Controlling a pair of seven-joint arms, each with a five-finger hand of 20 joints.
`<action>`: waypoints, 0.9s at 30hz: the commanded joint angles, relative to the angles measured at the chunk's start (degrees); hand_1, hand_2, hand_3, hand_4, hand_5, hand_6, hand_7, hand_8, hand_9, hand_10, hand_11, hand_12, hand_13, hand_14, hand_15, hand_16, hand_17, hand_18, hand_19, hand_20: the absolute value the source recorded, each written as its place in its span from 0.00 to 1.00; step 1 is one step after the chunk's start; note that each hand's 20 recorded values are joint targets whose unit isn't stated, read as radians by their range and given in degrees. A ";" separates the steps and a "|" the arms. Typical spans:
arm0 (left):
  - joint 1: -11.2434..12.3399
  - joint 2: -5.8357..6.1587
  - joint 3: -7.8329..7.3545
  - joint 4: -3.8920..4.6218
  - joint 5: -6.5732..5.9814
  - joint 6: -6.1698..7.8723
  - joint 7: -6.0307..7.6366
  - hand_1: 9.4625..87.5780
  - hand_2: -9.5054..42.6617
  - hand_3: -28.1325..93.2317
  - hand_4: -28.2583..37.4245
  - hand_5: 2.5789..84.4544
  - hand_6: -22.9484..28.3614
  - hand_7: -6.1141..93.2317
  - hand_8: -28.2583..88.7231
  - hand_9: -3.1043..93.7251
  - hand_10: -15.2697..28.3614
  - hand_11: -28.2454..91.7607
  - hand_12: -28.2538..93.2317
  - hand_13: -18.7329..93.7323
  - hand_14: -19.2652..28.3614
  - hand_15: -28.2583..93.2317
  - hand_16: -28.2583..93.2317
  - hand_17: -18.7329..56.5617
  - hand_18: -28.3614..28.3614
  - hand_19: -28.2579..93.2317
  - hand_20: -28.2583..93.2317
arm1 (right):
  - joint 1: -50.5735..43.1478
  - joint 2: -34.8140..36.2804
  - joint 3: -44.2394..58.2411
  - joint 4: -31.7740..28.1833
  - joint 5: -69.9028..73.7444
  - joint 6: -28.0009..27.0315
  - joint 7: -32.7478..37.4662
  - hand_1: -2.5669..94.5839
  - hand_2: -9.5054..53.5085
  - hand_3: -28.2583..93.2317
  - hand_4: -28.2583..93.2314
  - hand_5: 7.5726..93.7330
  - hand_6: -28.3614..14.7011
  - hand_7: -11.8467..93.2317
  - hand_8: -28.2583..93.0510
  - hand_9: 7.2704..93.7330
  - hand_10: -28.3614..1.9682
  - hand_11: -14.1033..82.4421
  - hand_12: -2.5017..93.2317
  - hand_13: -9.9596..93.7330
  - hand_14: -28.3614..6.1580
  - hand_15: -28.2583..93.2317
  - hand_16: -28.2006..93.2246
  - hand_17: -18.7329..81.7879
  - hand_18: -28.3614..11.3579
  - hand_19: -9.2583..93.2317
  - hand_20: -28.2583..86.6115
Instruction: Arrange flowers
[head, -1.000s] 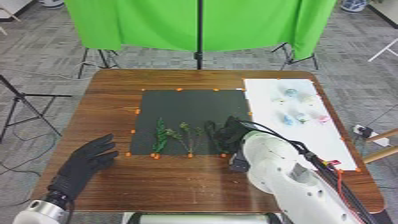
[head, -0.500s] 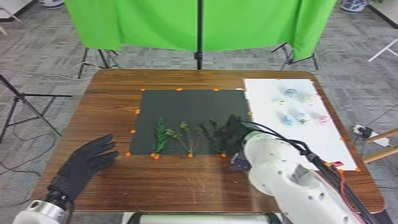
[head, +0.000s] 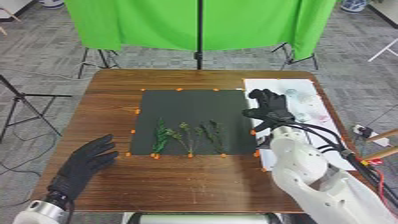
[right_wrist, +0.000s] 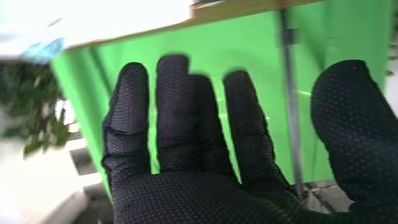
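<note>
My right hand (head: 269, 107) is over the left part of the white sheet (head: 266, 85), open and holding nothing. In the right wrist view the same hand (right_wrist: 191, 195) has its fingers straight and its thumb spread. Three green stems lie side by side on the black mat (head: 191, 102): a leafy one (head: 161, 137), a branching one (head: 185, 136) and another leafy one (head: 213, 136). Pale blue and pink flowers lie on the white sheet, among them a blue one (head: 290, 92); my right hand partly hides this group. My left hand (head: 84, 162) hovers open over the table's left side.
Orange markers line the edges of the mat and sheet on the brown table (head: 204, 185). A green cloth (head: 151, 25) hangs behind the table on a black stand. Cables run along my right arm.
My right hand has moved from the mat's right part up and to the right, over the white sheet. The right-hand stem, earlier partly covered, now lies uncovered on the mat. The left hand has not moved.
</note>
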 joint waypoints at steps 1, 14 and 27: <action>1.89 -0.54 0.30 1.15 0.48 -0.07 -1.09 0.21 0.20 0.81 0.00 0.34 0.53 0.26 0.15 0.31 0.62 0.41 0.35 0.36 0.73 0.55 0.20 0.13 0.89 0.67 0.23 | -3.14 6.93 3.93 5.20 -0.84 -0.04 -0.36 0.28 0.00 0.97 0.00 0.27 0.57 0.36 0.08 0.25 0.48 0.43 0.24 0.37 0.47 0.60 0.33 0.33 0.25 0.72 0.50; 1.55 -0.29 0.30 1.24 0.43 -0.34 -1.40 0.21 0.20 0.82 0.00 0.34 0.53 0.26 0.15 0.31 0.62 0.41 0.35 0.36 0.73 0.55 0.20 0.13 0.89 0.67 0.23 | -1.85 7.06 1.02 9.52 -2.49 0.40 3.31 0.32 0.00 0.96 0.00 0.37 0.59 0.38 0.07 0.40 0.46 0.63 0.26 0.59 0.60 0.74 0.36 0.43 0.29 0.85 0.53; 0.90 1.05 -0.12 1.03 -0.18 -0.66 -0.57 0.21 0.20 0.82 0.00 0.34 0.53 0.26 0.15 0.31 0.62 0.41 0.35 0.36 0.73 0.55 0.20 0.13 0.89 0.67 0.23 | -1.26 6.92 -0.88 10.63 -3.55 8.73 0.09 0.58 0.00 0.90 0.00 0.71 0.63 0.62 0.12 0.88 0.80 0.40 0.51 0.88 0.86 0.65 0.56 0.55 0.28 0.90 0.60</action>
